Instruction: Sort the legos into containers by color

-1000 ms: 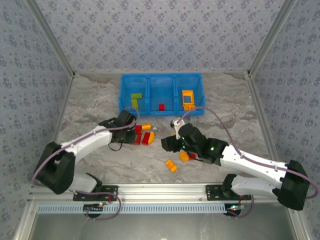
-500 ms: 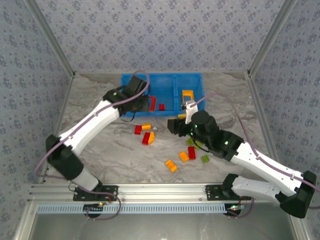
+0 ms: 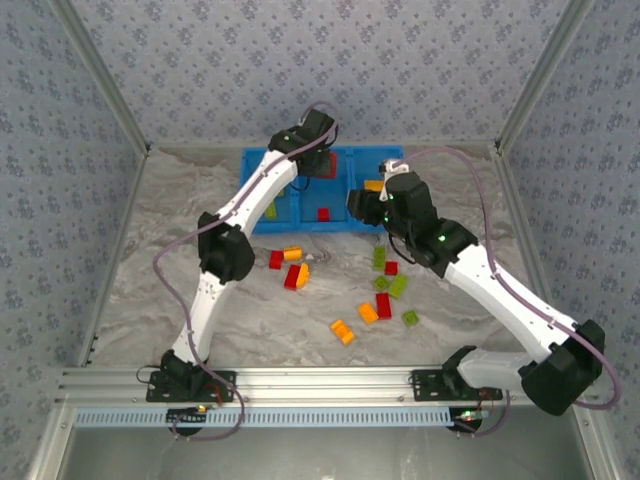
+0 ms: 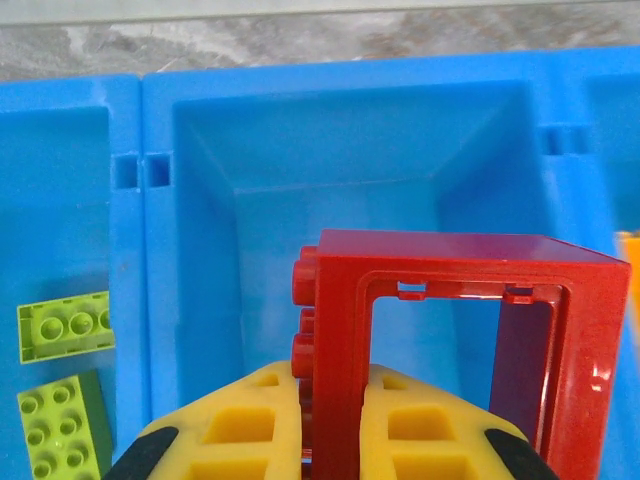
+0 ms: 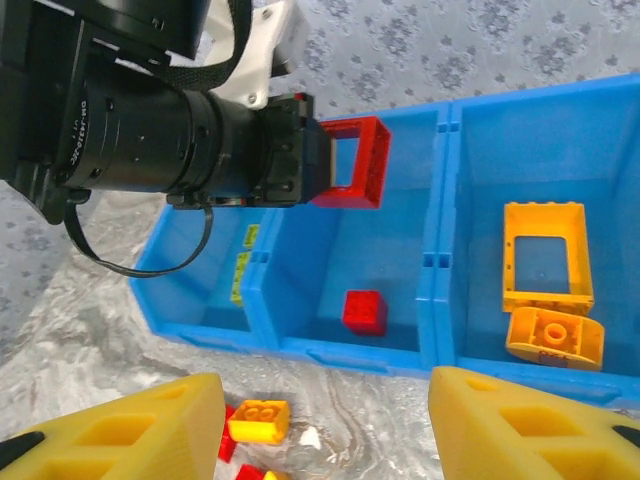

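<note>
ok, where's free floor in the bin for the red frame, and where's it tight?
Middle compartment: bare floor beyond the red brick. Right compartment: near half taken by the orange frame and rounded brick. Left compartment holds green bricks. Table is bare left of the bin.

Patterned walls [image 3: 300, 60] (blue-grey), marbled tabletop [image 3: 170, 230].

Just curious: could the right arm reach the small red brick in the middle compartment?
Probably: the right gripper hangs open nearby, the red brick lies uncovered, though the left gripper's red frame hovers over that compartment.
</note>
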Controlling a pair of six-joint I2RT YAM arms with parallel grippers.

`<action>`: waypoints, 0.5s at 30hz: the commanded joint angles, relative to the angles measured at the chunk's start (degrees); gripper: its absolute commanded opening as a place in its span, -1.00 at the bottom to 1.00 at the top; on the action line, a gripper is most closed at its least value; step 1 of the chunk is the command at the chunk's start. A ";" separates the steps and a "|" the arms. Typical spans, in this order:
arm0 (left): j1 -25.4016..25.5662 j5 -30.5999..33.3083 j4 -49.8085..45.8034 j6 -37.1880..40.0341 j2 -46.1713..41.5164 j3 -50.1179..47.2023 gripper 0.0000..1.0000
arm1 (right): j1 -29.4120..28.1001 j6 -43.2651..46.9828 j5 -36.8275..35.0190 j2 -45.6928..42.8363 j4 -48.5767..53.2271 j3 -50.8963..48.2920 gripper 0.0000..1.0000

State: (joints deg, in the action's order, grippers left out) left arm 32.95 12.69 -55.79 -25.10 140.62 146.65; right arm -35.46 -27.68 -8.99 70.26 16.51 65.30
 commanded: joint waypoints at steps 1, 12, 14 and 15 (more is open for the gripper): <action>-0.76 -0.37 0.40 -0.07 1.86 1.97 -0.93 | 2.23 -0.68 0.79 1.75 -0.83 2.53 0.18; -0.41 -1.24 6.02 -2.31 7.42 1.97 -0.96 | 3.91 -1.44 2.20 3.22 -0.91 3.64 0.17; 0.01 -0.99 6.29 -2.82 8.31 2.11 -0.96 | 4.09 -1.67 2.27 2.89 -0.95 3.52 0.17; 0.17 -1.03 6.39 -3.09 8.65 2.15 -0.96 | 4.16 -1.76 2.48 2.72 -1.00 3.52 0.17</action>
State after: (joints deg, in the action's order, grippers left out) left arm 32.38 12.01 -50.54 -26.63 147.48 146.65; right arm -31.79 -28.23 -7.46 73.91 16.05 67.66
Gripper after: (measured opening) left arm 0.130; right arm 0.586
